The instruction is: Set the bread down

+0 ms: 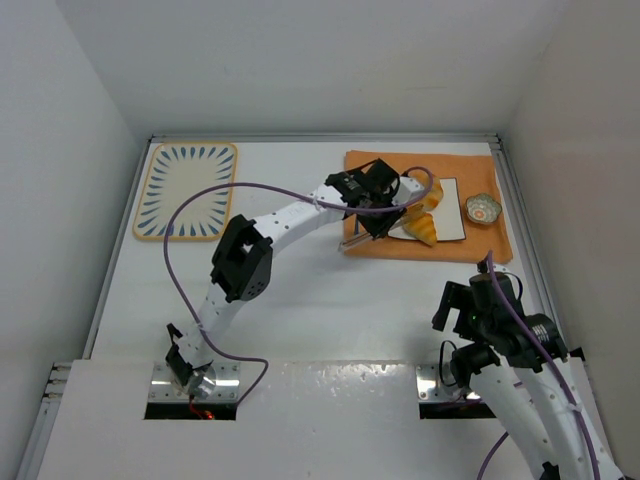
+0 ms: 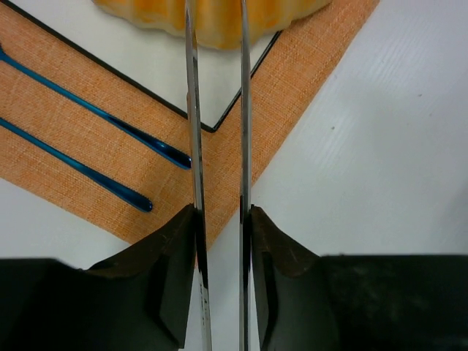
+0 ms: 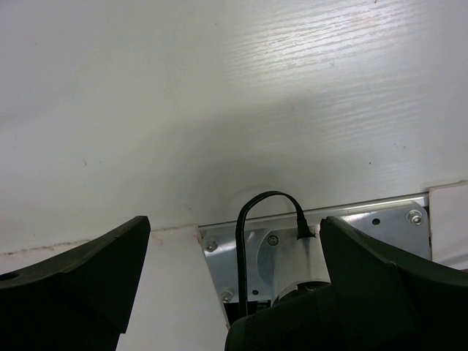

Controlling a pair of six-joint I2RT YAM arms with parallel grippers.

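A golden-orange ridged bread wedge [image 1: 426, 228] lies on a white square plate [image 1: 452, 212] on an orange placemat [image 1: 480, 245] at the back right. My left gripper [image 1: 378, 215] reaches over the plate's left side. It is shut on thin metal tongs [image 2: 191, 131], whose two blades run forward to the bread [image 2: 216, 22] at the top of the left wrist view. The blade tips are out of view. I cannot make out the round bun. My right gripper [image 1: 470, 300] is open and empty, low over its own base [image 3: 234, 227].
A small patterned bowl [image 1: 483, 209] stands on the placemat right of the plate. Two pieces of blue cutlery [image 2: 95, 110] lie on the placemat left of the plate. A blue-patterned tray [image 1: 186, 190] sits at the back left. White walls enclose the table.
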